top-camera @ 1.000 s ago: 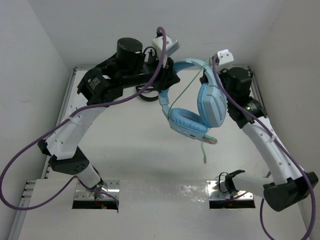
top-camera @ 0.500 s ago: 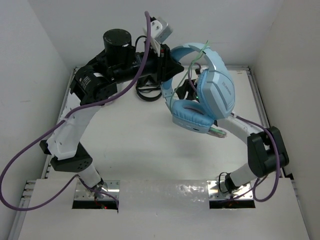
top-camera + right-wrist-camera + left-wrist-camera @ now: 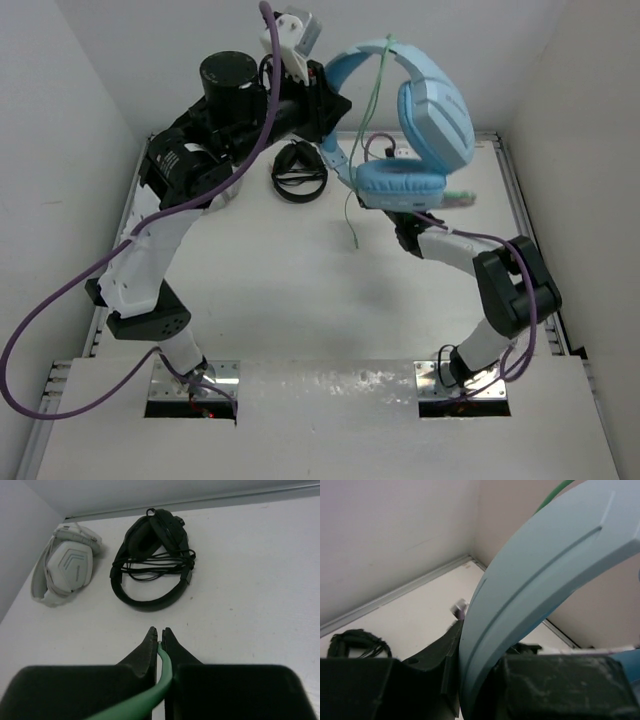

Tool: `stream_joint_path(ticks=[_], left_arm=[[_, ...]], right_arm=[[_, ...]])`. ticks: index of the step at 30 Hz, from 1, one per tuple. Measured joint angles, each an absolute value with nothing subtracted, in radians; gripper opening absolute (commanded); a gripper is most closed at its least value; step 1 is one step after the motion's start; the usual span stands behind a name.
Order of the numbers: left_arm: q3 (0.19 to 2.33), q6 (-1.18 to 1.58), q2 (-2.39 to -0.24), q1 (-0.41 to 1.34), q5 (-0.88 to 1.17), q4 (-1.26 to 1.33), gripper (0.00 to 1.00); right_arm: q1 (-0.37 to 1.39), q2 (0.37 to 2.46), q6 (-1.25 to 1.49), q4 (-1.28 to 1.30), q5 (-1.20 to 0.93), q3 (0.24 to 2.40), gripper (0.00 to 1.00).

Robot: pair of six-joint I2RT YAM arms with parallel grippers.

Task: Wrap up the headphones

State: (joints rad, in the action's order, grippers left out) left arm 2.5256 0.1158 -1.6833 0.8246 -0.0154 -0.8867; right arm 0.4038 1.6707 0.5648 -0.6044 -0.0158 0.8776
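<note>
two grips: left gripper [image 3: 475,677] clamps the headphones [image 3: 425,125] by the headband [image 3: 535,575]; only the right wrist view shows right gripper [image 3: 159,636] pinching the cable [image 3: 163,672].

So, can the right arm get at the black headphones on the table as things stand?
Probably not yet. Nothing lies between the right gripper and the black headphones in the right wrist view, but that gripper is shut on the green cable, so it would have to let go first.
</note>
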Motion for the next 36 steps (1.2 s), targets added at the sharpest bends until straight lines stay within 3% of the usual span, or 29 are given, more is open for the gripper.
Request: stream_joint_path(ticks=[10, 16, 29, 36], left_arm=[[2.644, 0.252, -1.787, 0.779, -0.43, -0.886, 0.0], [2.58, 0.169, -1.797, 0.756, -0.612, -0.802, 0.0], [2.436, -0.056, -1.785, 0.688, -0.688, -0.586, 0.0], [2.266, -0.162, -1.78, 0.688, -0.714, -0.451, 0.0]], right_arm=[[0.785, 1.336, 0.353, -0.62, 0.174, 0.606, 0.0], [0.962, 1.14, 0.208, -0.514, 0.236, 0.558, 0.0], [1.005, 1.081, 0.141, -0.207, 0.344, 0.538, 0.0], [1.134, 1.085, 0.07, -0.067, 0.362, 0.723, 0.0]])
